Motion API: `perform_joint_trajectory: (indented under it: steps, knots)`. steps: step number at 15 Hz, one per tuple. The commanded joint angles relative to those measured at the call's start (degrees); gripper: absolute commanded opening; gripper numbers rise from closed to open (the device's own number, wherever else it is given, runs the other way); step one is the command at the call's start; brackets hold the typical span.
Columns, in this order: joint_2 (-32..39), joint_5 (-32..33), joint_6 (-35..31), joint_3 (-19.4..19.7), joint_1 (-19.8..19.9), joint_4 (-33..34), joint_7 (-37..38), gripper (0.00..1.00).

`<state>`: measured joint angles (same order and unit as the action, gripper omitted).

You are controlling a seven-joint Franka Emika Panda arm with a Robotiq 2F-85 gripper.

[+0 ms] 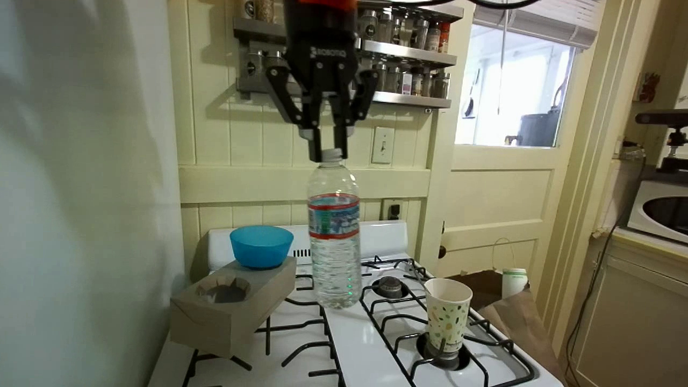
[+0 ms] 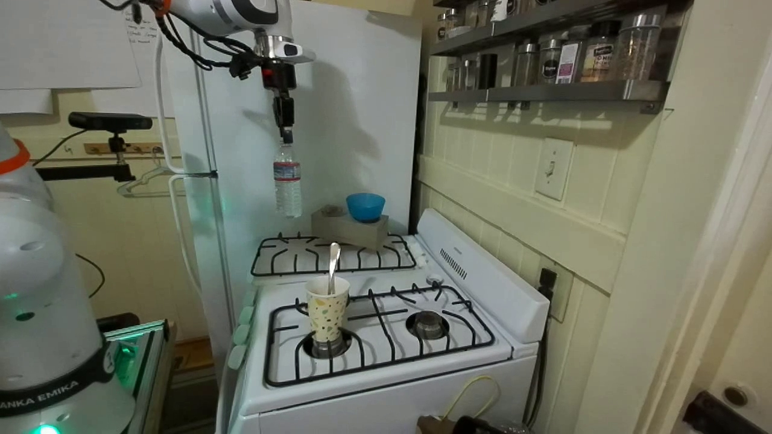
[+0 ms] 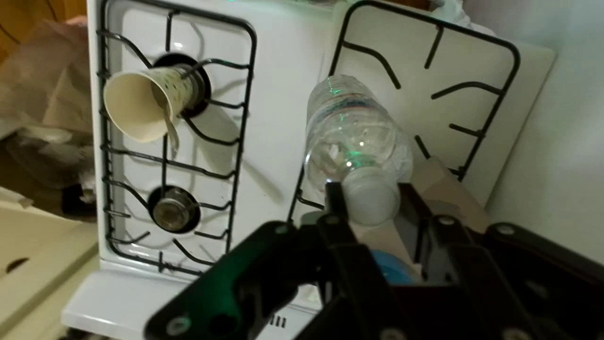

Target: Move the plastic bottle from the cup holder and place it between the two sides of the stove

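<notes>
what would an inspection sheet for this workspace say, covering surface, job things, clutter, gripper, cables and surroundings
Surface: white gas stove with black wire grates either side of a plain white strip.
Job's things: slim clear plastic bottle hangs upright above the stove, not yet set down; grey-beige moulded-pulp cup holder rests on one grate.
Clutter: round blue bowl on the cup holder; cream patterned paper cup over a burner, shiny utensil inside.
Gripper: black two-finger gripper closed on the bottle's pale cap.
Cables: thick black cable at the top of an exterior view; black plug in the pale yellow wall.
Surroundings: tall white fridge; grey metal shelves of glass jars.
</notes>
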<state>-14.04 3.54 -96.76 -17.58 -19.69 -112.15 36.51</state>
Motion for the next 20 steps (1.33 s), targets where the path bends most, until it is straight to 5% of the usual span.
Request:
perform_joint_trajectory:
  steps: [1, 7, 14, 15, 16, 19, 20]
  knots:
    - [-10.92, -4.27, -4.25, 2.32, 4.95, -12.34, 2.41, 0.08]
    - [-3.87, -0.49, -14.62, 4.97, 12.59, -9.05, -3.21, 0.08]
    - [6.22, 3.66, -17.62, 7.12, 15.14, -2.92, -11.45, 0.08]
    - [3.85, 2.6, -18.21, 6.87, 14.66, -5.86, -9.02, 0.08]
    - [4.7, 2.67, -18.21, 7.26, 14.71, -5.41, -9.34, 0.31]
    - [5.1, 2.66, -18.21, 7.28, 14.58, -5.41, -9.33, 0.31]
    - [5.92, 2.55, -19.51, 6.75, 14.08, -5.29, -9.74, 0.08]
